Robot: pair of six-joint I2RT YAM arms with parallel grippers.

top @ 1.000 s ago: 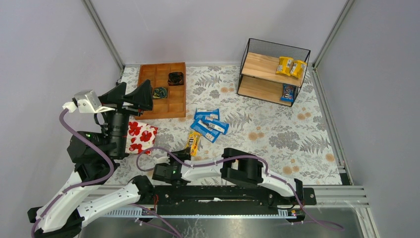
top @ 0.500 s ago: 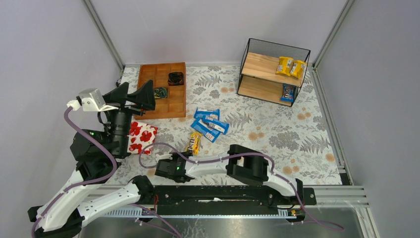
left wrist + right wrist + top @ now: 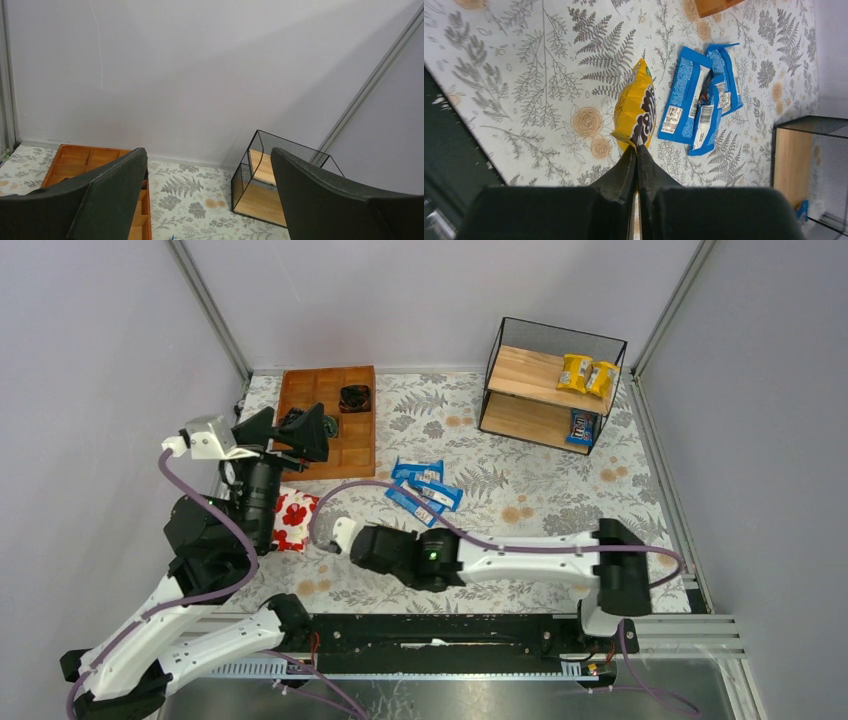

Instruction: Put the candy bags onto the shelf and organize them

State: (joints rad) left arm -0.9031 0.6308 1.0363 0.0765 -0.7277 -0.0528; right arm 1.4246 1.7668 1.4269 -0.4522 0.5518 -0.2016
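My right gripper (image 3: 636, 150) is shut on the lower edge of a yellow M&M's candy bag (image 3: 636, 112), which hangs above the fern-print table. In the top view the right wrist (image 3: 395, 550) hides that bag. Three blue candy bags (image 3: 425, 490) lie overlapping mid-table and also show in the right wrist view (image 3: 699, 105). The shelf (image 3: 520, 370) stands at the back right, with two yellow bags (image 3: 587, 375) on its upper board and a blue bag (image 3: 583, 425) on the lower board. My left gripper (image 3: 290, 430) is open and empty, raised over the tray's near edge; its wrist view (image 3: 210, 200) shows the shelf (image 3: 260, 185) ahead.
A brown wooden compartment tray (image 3: 305, 445) with small dark items (image 3: 354, 397) lies at the back left. A red-and-white floral pouch (image 3: 293, 518) lies beside the left arm. Grey walls close in the table on three sides.
The right arm has risen, and the yellow bag has left the table in its gripper. The left gripper has shifted a little right.
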